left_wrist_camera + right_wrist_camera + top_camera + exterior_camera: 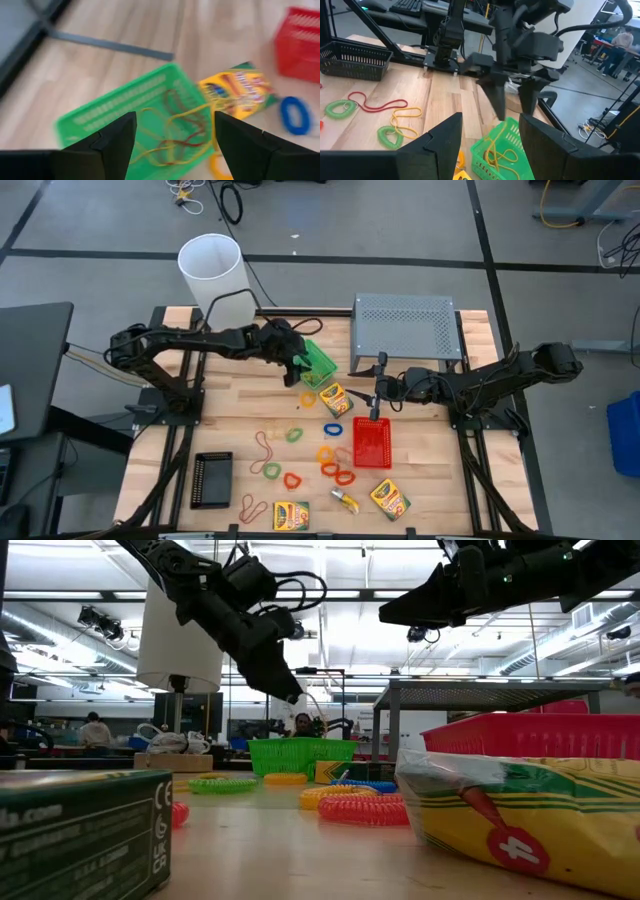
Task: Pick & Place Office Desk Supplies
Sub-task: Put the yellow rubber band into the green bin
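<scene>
The left claw (297, 366) hangs just above the green tray (318, 363), its two fingers (116, 141) spread wide and a yellow rubber band hanging from one of them. Right beneath that claw, thin yellow and reddish rubber bands (172, 131) lie loose in the green tray, one yellow strand rising to the claw's finger, with a crayon box (239, 93) just beside the tray. A blue loop band (294, 115) lies beyond that box, and the red tray (300, 42) is farther off on the same side.

The right claw (375, 393) hovers over the table between the green tray and the red tray, its fingers also spread wide but empty. Ahead of it stands the left claw over the green tray. Off to one side of it lie two green loop bands (340, 108), a red rubber band (372, 104) and yellow rubber bands (406, 119) on the wooden table (440, 100), with a black tray (354, 60) farther away.
</scene>
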Controlling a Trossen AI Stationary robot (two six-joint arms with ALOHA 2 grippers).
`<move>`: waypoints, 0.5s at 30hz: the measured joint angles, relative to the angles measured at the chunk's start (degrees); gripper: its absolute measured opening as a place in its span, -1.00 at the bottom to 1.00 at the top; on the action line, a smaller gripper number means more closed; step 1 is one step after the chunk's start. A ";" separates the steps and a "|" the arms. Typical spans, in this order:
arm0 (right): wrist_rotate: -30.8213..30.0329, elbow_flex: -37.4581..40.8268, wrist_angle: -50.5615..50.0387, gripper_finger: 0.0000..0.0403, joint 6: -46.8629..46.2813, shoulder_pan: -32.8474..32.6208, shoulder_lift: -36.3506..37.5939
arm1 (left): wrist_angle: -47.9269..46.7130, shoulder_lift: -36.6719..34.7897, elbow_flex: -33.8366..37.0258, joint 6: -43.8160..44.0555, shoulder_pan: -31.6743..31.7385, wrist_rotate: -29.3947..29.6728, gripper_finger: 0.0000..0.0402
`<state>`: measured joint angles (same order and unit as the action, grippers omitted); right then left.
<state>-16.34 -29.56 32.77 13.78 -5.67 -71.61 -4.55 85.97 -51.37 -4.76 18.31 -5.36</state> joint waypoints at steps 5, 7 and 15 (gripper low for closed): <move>0.00 0.00 0.00 0.02 -0.01 0.00 0.00 | -0.02 0.00 0.00 4.41 0.07 -3.89 0.33; 0.00 0.00 0.01 0.02 0.00 0.00 0.00 | -0.01 0.00 0.00 6.50 0.13 -4.11 0.33; 0.00 0.00 0.01 0.02 0.01 0.00 0.00 | 0.01 -0.10 0.00 7.55 -0.37 -6.16 0.33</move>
<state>-16.34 -29.56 32.77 13.79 -5.67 -71.61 -4.54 85.87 -51.37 2.79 17.93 -11.51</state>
